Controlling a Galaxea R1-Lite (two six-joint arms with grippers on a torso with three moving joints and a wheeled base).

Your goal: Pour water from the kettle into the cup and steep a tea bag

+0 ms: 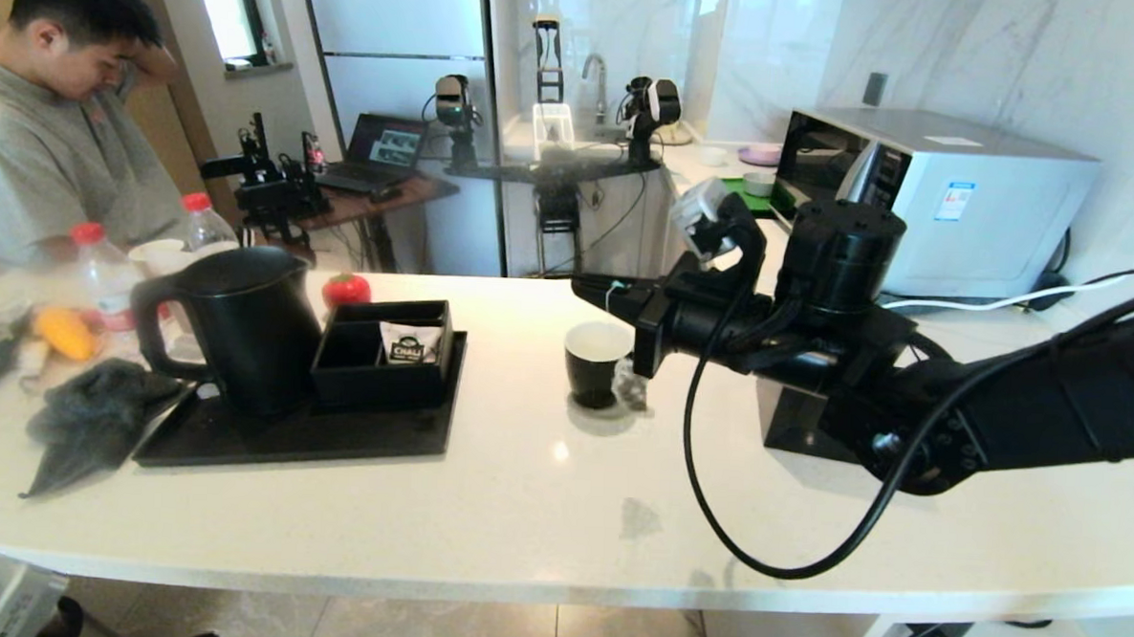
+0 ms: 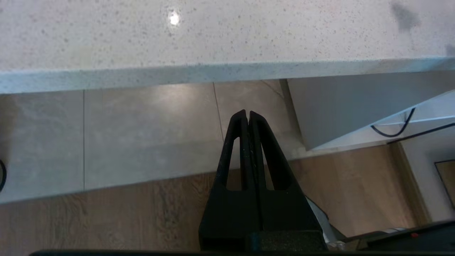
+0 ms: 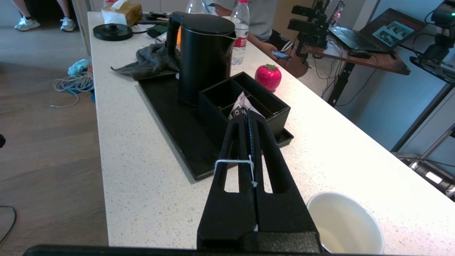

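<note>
The tall black kettle stands on the black tray at the left. The small black cup sits on the counter right of the tray, with pale liquid inside. My right gripper hovers level just above and behind the cup, shut on the tea bag's thin white string, which loops over one finger. The pouch itself hangs at the right side of the cup. My left gripper is shut and empty, low in front of the counter edge over the floor, outside the head view.
A black divided box on the tray holds a white CHALI sachet. A grey cloth, bottles and a red tomato-shaped thing lie at the left. A microwave stands back right. A person sits at the far left.
</note>
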